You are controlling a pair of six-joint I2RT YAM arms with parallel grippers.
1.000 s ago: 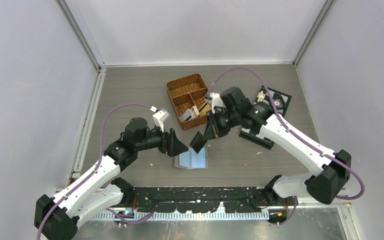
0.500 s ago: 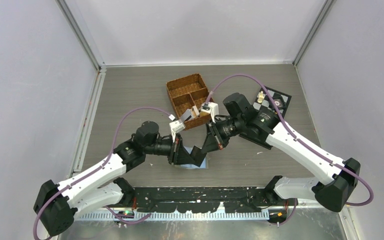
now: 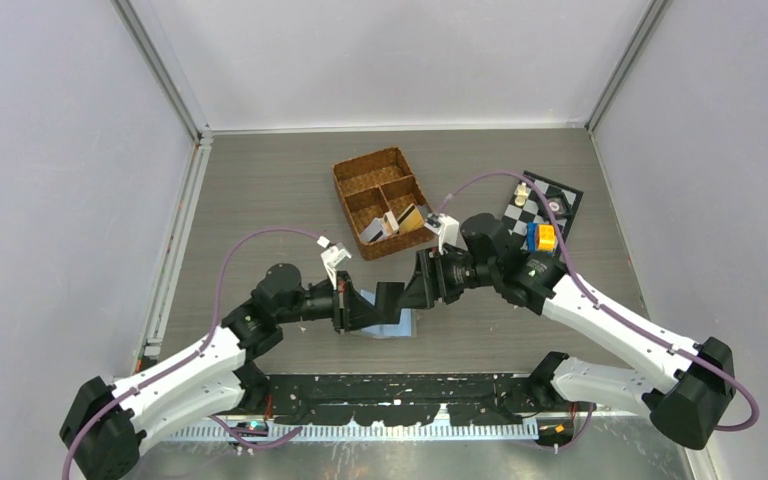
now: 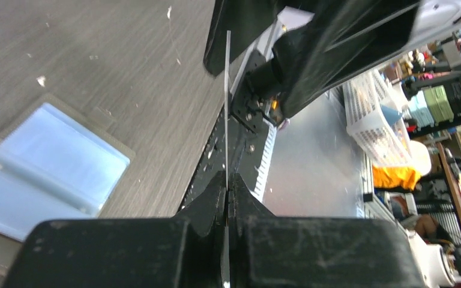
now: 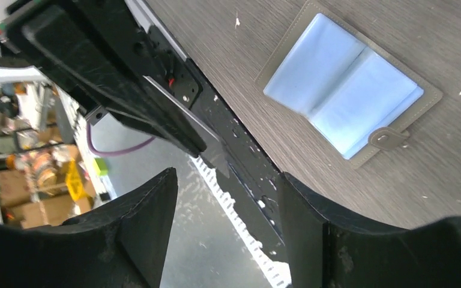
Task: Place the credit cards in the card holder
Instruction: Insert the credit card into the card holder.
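- The left jaws are shut tight on one end of a thin credit card [image 4: 226, 102], which is seen edge-on from the left wrist.
- The right jaws are spread wide; the card's free end reaches in between them, and whether it is touched by either finger cannot be told.
- The two sets of jaws are pointed at each other, nearly tip to tip, directly above the card holder [image 5: 345, 99].
- The gripped card is held clear of the card holder and looks dark from above.
- The card holder is laid open and flat on the counter [image 3: 260, 190], its light-blue sleeves turned up and its snap tab sticking out at one edge; from above it is mostly covered by the jaws and the card.
- Just beyond the card holder a wicker basket [image 3: 355, 170] is set, with the other credit cards [image 3: 392, 222] stood in the side nearest the card holder.
- Further off, beyond and to the right of the card holder, a checkered board [image 3: 558, 193] is seen with a yellow and a blue block [image 3: 541, 237] at its near edge.
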